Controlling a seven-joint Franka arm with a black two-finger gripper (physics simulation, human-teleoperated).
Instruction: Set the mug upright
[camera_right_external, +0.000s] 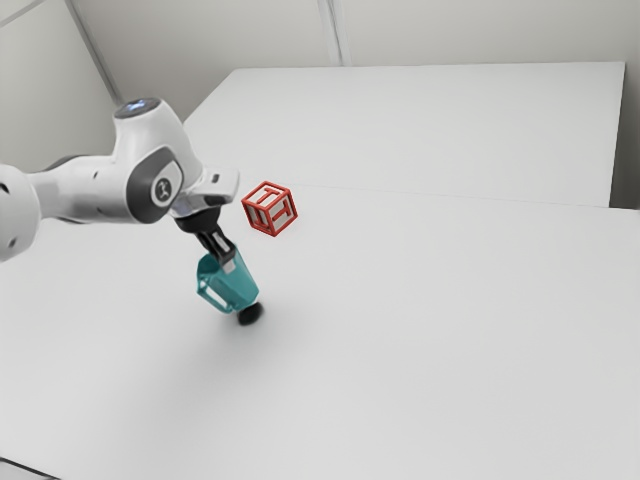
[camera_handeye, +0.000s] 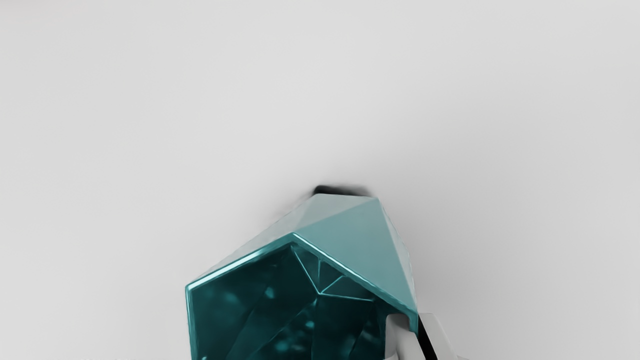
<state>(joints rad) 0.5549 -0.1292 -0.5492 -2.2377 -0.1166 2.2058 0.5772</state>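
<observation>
Teal mug (camera_right_external: 232, 284) tilted low over surface (camera_right_external: 450, 320), mouth raised, base down; contact with surface uncertain. Tool (camera_handeye: 418, 320) closed to thickness of mug wall, pinching it at rim (camera_handeye: 240, 261): one finger (camera_handeye: 401, 335) inside, other outside. Faceted body probably stiff, light, somewhat slippery; rim wall suits pinch. Exterior view: handle (camera_right_external: 210, 302), lean, red-framed block (camera_right_external: 270, 209) nearby. Wrist view: hollow interior, wall between fingers.
</observation>
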